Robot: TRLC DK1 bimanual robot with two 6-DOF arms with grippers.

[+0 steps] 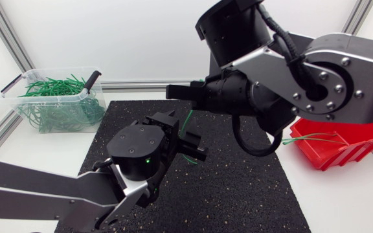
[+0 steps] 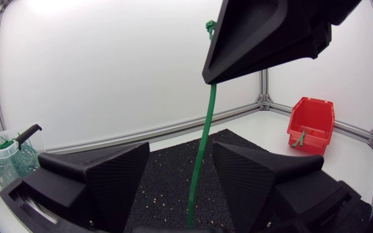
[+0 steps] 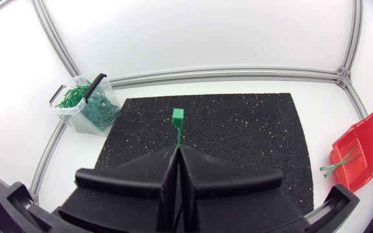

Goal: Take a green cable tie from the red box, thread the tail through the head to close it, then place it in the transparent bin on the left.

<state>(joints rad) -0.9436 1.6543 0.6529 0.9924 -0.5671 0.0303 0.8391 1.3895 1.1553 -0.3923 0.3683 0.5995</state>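
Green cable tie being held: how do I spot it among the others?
Above the middle of the black mat, the right gripper is shut on one green cable tie, its tail hanging between the open fingers of the left gripper. It alone is up in the air; the others lie in the transparent bin or the red box.

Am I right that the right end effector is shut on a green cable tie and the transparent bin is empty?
Not quite: the transparent bin holds a heap of green cable ties, as the head view shows. The right end effector is indeed shut on a green cable tie.
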